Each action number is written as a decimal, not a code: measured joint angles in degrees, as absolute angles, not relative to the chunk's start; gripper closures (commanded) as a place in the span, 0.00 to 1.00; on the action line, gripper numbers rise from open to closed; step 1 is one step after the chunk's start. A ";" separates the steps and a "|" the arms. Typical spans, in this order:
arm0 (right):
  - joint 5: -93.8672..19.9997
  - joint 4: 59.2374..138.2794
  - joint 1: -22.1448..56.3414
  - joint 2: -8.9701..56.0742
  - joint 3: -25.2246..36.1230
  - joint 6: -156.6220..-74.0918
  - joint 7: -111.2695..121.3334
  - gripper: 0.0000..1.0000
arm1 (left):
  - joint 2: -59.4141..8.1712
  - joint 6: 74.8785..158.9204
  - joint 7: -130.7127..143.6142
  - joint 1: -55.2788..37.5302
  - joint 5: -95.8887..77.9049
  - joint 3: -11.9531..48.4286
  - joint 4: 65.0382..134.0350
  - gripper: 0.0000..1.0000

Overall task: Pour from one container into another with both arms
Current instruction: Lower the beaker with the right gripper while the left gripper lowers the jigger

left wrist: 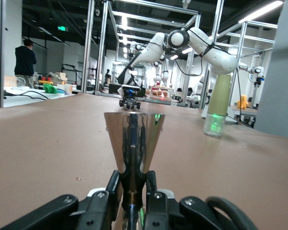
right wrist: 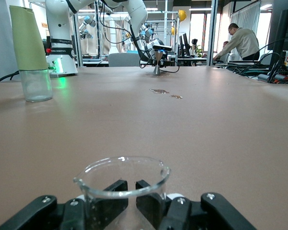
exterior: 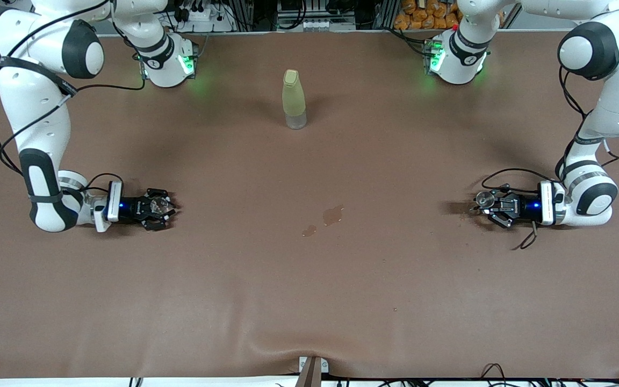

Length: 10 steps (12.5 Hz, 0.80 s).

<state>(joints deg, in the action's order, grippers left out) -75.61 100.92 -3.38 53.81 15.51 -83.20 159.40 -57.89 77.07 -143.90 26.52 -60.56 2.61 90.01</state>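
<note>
Front view: one cup (exterior: pixel 158 205), one jigger (exterior: pixel 484 199), one bottle (exterior: pixel 294 99).

bottle (exterior: pixel 294 100) mid-table, spill (exterior: pixel 332 215) between end effectors

White jointed arms (exterior: pixel 41 107), black joint bands, black cables, green base lights

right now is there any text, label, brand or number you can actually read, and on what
No text can be read for certain.
Black band on the arm base in the right wrist view: white lettering, too small to read.
Green hanging sign in the left wrist view: blurred, unreadable.
Yellow-green bottle, glass cup, metal jigger: no labels visible.
</note>
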 measured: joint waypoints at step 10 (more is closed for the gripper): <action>-75.32 100.49 -3.36 53.84 17.16 -85.62 158.83 0.12 | -57.89 77.07 -143.31 26.60 -60.36 2.40 89.25 0.24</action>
<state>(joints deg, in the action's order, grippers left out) -75.32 100.49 -3.36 53.84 17.16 -85.62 158.83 -57.89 77.07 -143.31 26.60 -60.36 2.40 89.25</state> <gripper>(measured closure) 0.220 0.256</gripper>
